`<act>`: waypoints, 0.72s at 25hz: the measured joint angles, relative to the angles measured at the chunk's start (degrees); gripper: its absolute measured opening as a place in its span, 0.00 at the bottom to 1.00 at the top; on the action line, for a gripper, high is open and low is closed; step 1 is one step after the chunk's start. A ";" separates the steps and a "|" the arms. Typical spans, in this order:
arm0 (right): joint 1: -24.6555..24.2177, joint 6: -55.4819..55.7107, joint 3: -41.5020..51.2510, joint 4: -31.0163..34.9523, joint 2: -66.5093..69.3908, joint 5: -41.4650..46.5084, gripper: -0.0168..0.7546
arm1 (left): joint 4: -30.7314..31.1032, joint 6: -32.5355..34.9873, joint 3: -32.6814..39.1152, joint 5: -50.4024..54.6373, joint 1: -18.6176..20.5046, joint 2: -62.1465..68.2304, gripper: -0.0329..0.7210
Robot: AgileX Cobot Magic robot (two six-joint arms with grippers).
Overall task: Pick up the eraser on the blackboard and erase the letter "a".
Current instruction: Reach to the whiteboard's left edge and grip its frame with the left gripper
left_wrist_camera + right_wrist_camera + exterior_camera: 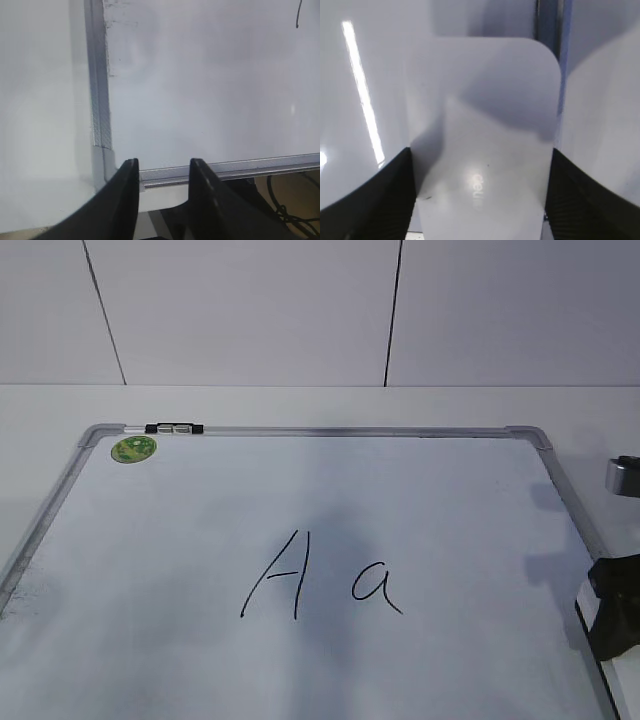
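The blackboard [330, 430] lies flat, a white board in a grey frame. The small letter "a" [375, 587] is written near its middle, to the right of a capital "A" [275, 575]. The white eraser [485, 130] fills the right wrist view, with white lettering on top. My right gripper [480, 200] holds it by both long sides, close to the board's right frame edge [547, 20]. In the exterior view this gripper [612, 615] is at the far right, well right of the "a". My left gripper [162, 172] is open and empty over the board's near left corner [100, 160].
A black-and-white marker [174, 428] lies on the top frame near the round green sticker [133, 448]. A grey wall stands behind the table. Cables and dark floor [290, 200] show beyond the board's near edge.
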 joint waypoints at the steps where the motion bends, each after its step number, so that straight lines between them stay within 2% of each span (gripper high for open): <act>1: 0.00 0.00 0.00 0.00 0.00 0.00 0.72 | 0.58 0.02 -0.84 0.00 0.00 1.30 0.38; 18: 0.00 0.00 0.00 0.11 0.00 0.16 0.72 | 8.11 -0.71 -16.18 -4.92 0.00 31.86 0.41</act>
